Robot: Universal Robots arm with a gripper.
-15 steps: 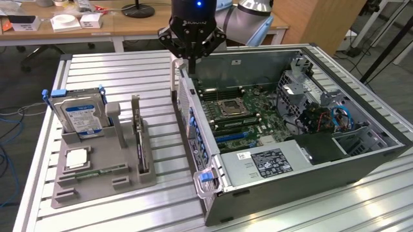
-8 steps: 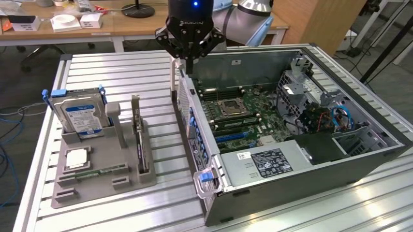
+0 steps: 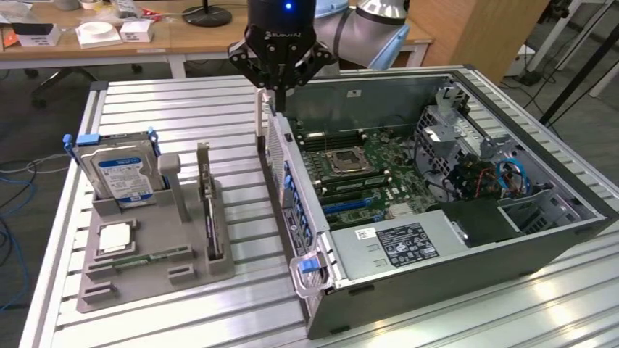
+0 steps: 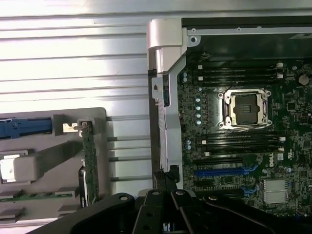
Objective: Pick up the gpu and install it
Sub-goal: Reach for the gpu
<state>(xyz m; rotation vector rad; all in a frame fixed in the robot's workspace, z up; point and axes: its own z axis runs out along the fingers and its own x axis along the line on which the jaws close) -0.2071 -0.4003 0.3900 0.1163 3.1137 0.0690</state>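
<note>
Shows gpu [image 3: 206, 203] standing on edge in a slot of grey holder [image 3: 145, 272] on table [image 3: 174, 109], untouched, just beside hard drive [image 3: 121, 174] in same holder. Puts hand [image 3: 274, 93] well apart from gpu, clenched with fingertips pressed together, over open computer case [image 3: 435, 261] wall nearest holder, near motherboard [image 3: 358, 170].
</note>
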